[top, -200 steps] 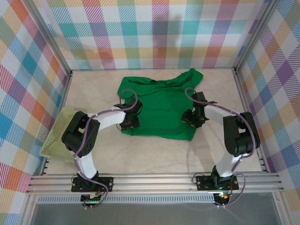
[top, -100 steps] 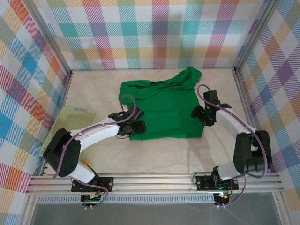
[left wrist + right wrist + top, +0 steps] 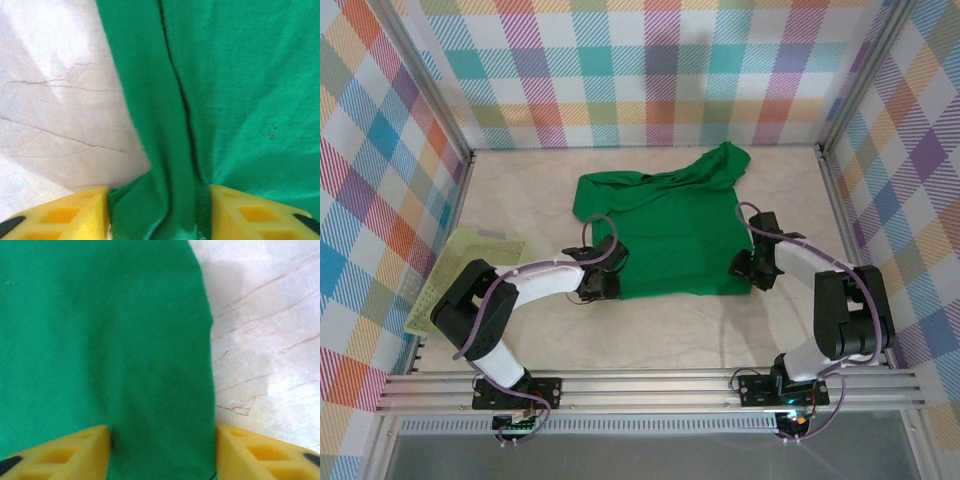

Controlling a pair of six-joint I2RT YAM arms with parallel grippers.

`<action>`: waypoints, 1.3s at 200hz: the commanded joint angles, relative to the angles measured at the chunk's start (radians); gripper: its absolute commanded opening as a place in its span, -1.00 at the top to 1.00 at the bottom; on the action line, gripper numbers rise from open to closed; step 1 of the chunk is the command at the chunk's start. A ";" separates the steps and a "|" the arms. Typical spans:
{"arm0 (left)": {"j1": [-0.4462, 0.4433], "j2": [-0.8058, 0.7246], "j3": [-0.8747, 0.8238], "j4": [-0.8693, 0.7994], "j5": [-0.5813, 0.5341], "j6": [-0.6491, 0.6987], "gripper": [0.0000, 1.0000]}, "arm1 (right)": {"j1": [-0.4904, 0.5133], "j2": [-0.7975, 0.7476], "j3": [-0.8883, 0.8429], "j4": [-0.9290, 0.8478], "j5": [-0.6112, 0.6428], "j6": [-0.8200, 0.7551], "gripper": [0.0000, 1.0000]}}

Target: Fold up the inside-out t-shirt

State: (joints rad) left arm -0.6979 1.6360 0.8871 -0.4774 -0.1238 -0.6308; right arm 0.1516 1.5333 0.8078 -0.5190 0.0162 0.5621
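**Both grippers straddle the near hem of the green t-shirt (image 3: 665, 225); no firm pinch visible.**

The shirt lies spread flat mid-table, with its collar end toward the back wall and one sleeve rumpled at the far right. The left gripper (image 3: 603, 283) sits at the near-left corner, jaws apart, with a bunched ridge of cloth in the gap. The right gripper (image 3: 752, 268) sits at the near-right corner, jaws apart, with the side edge running flat between its fingers (image 3: 75, 450).

Risks:
- The right side likely catches only the top layer or thin edge, which would slip on the lift.
- The left side holds more cloth than the right, so an uneven lift gives a skewed fold.
- Any pull before the jaws close would drag the hem and wrinkle the shirt.
- The mesh basket (image 3: 460, 280) is well left of the shirt and poses no issue.
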 commanded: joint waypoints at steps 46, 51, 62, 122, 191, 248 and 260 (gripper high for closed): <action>-0.005 -0.094 0.038 0.050 0.109 0.002 1.00 | 0.004 -0.130 0.058 -0.095 0.081 -0.042 1.00; -0.005 -0.120 0.042 0.040 0.114 0.001 1.00 | 0.005 -0.145 0.071 -0.117 0.095 -0.047 1.00; -0.004 -0.184 0.058 0.007 0.110 -0.001 1.00 | 0.008 -0.183 0.103 -0.163 0.128 -0.058 1.00; -0.005 -0.360 0.029 -0.137 0.032 -0.039 1.00 | 0.009 -0.431 0.127 -0.329 0.166 -0.033 1.00; -0.042 -0.241 -0.022 -0.119 0.195 -0.014 0.22 | 0.008 -0.461 -0.019 -0.347 0.235 0.041 0.49; 0.008 -0.121 0.259 -0.114 0.027 0.082 -0.67 | 0.024 -0.436 0.094 -0.220 0.144 -0.016 -0.27; 0.028 -0.026 0.343 -0.070 0.034 0.089 -0.64 | 0.043 -0.406 0.097 -0.167 0.066 -0.018 -0.28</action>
State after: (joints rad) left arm -0.7113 1.4696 1.0954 -0.6113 -0.0402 -0.5930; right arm 0.1661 1.0912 0.8711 -0.7971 0.2073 0.5690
